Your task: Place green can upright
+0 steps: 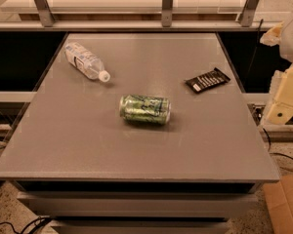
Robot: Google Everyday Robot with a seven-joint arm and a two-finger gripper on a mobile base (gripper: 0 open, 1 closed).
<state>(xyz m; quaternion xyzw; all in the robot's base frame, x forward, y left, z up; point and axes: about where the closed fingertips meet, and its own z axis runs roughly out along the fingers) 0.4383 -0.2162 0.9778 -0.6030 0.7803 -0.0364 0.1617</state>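
Note:
The green can [145, 109] lies on its side near the middle of the grey table [88, 145], its long axis running left to right. It is green with pale and dark swirls. My gripper [284, 100] is a cream-coloured piece at the right edge of the view, off the table's right side and well apart from the can. It holds nothing that I can see.
A clear plastic bottle [86, 61] with a white cap lies on its side at the back left. A dark snack bar wrapper [207, 80] lies at the back right. A metal railing [167, 6] runs behind the table. A cardboard box [286, 204] sits on the floor at the lower right.

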